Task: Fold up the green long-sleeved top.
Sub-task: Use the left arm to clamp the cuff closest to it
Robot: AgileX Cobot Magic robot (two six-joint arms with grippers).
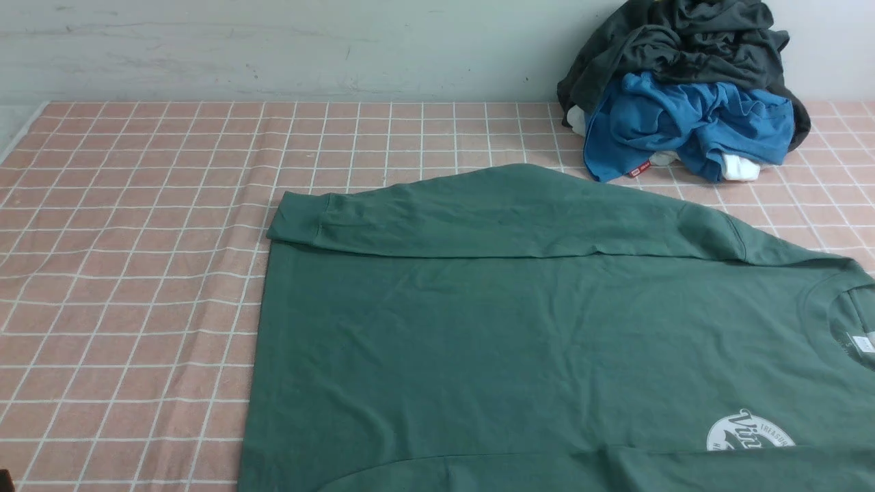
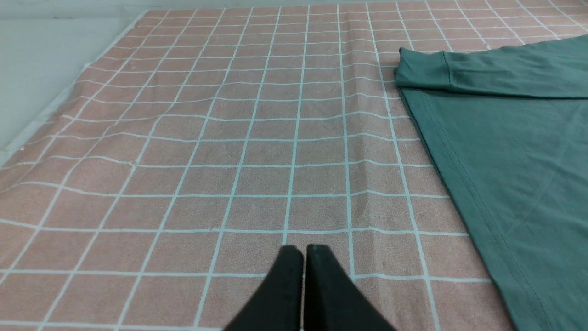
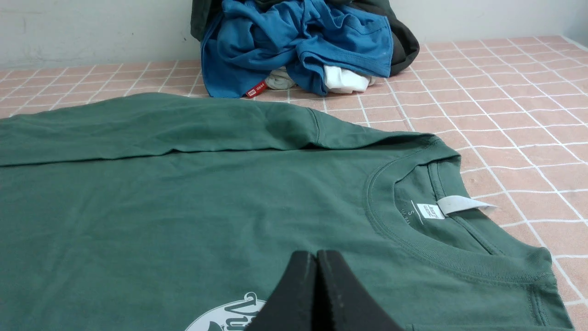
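Fingers of my left gripper (image 2: 304, 249) are pressed together, holding nothing, over the pink checked cloth (image 2: 183, 161) beside the green long-sleeved top (image 1: 519, 328). My right gripper (image 3: 317, 253) is likewise closed and empty, above the top's chest by the white logo (image 3: 229, 315). The top lies flat, collar to my right.
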